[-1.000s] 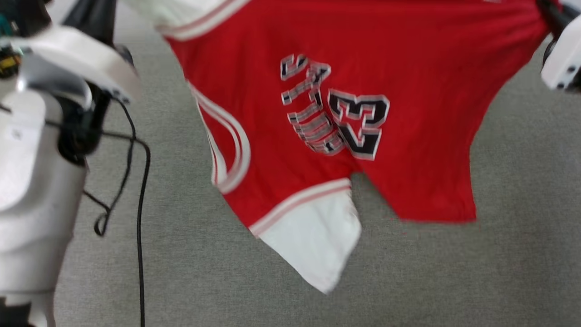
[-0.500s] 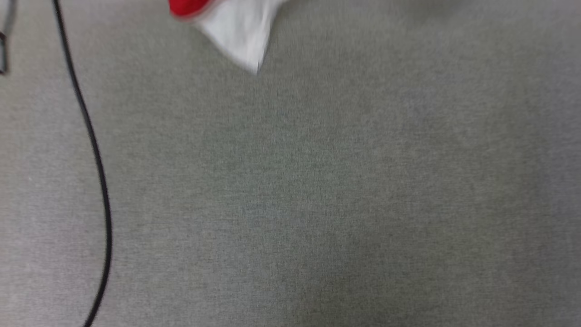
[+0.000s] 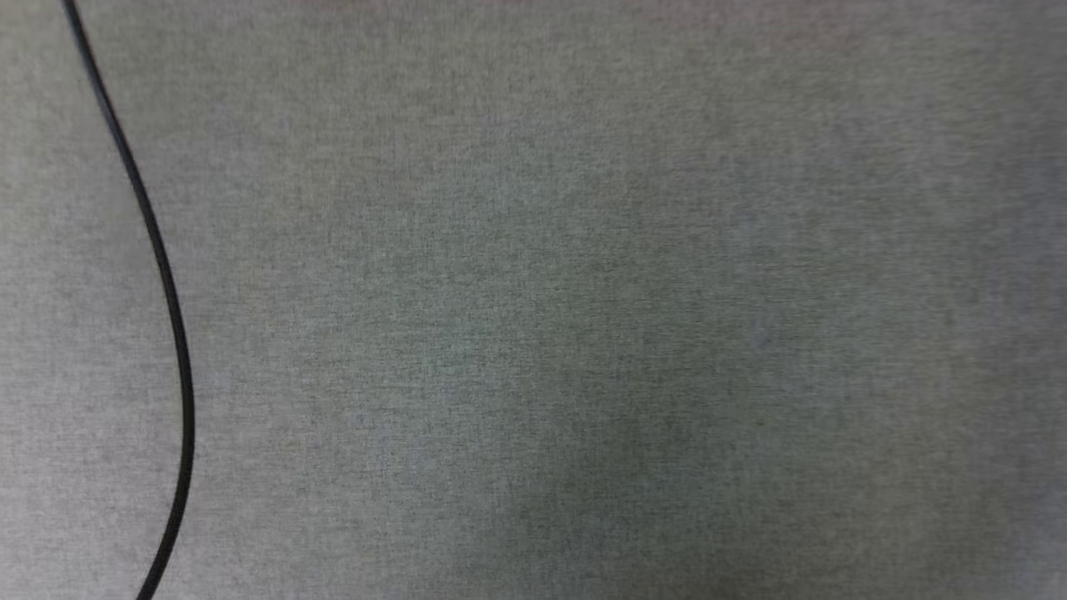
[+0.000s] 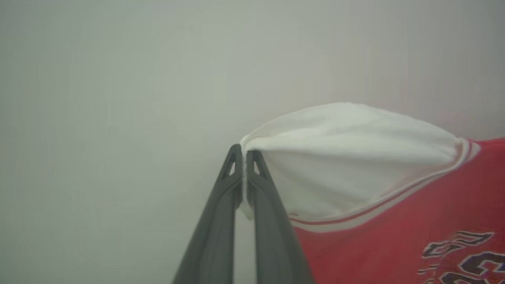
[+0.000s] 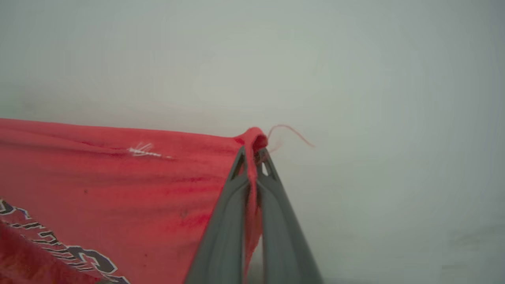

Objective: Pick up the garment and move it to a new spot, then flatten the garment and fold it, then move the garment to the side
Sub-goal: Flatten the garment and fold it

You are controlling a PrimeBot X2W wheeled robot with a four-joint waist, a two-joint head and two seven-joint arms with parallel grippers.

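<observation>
Jersey [image 4: 394, 240] was held stretched, prob. for flat laydown: L gripper [image 4: 241, 152] clamped on sleeve [image 4: 347, 157] at 3 o'clock, R gripper [image 5: 252, 154] on red corner.

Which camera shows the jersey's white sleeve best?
The left wrist view: the white sleeve spreads wide there, its edge pinched in the left gripper. The right wrist view gives the garment as red cloth in the right gripper; the head view gives grey table top and a cable.

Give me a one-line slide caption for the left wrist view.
Shut jaws of the left gripper pinch the garment by its white sleeve, red printed body beside.
</observation>
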